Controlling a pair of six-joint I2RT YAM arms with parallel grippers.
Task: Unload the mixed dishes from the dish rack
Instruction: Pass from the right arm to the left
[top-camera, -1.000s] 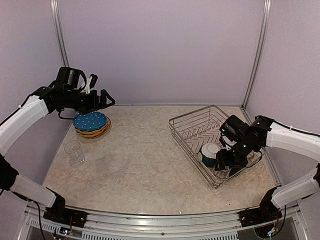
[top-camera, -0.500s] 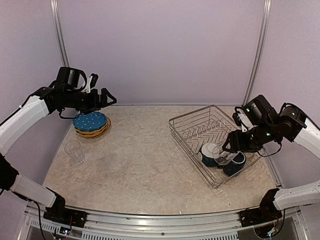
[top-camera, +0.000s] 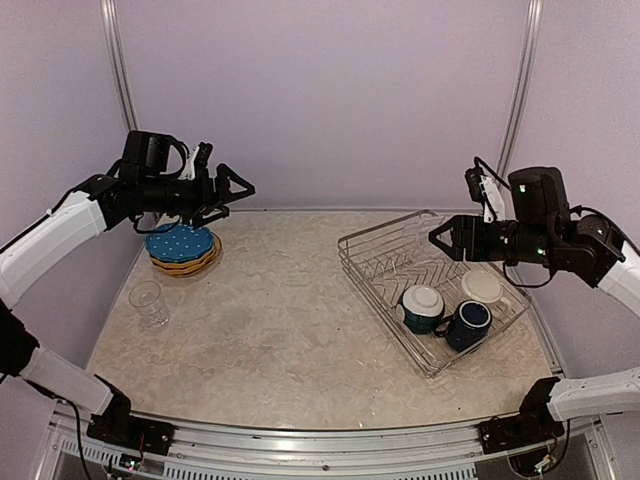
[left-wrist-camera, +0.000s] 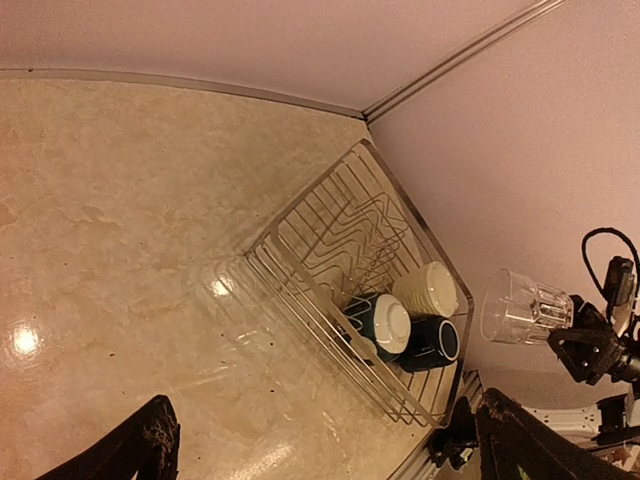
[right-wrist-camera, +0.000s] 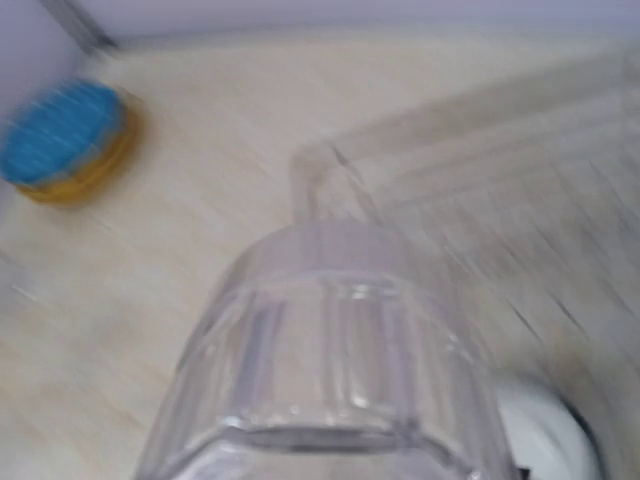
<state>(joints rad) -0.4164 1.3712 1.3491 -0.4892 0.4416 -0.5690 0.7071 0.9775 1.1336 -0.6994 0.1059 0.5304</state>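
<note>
Your right fingers (left-wrist-camera: 585, 350) grasp a clear glass (left-wrist-camera: 522, 305) in the air over the dish rack (top-camera: 370, 290). The teal bowl (top-camera: 422, 305), navy mug (top-camera: 468, 322) and cream mug (top-camera: 482, 286) lie inside it. Your left fingers (left-wrist-camera: 140, 450) are spread wide and empty, above the blue dotted plate (top-camera: 180, 241).

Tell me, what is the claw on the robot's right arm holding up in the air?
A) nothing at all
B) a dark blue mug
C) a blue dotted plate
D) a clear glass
D: the right claw grips a clear glass raised in the air, while the dark blue mug sits in the rack.
</note>
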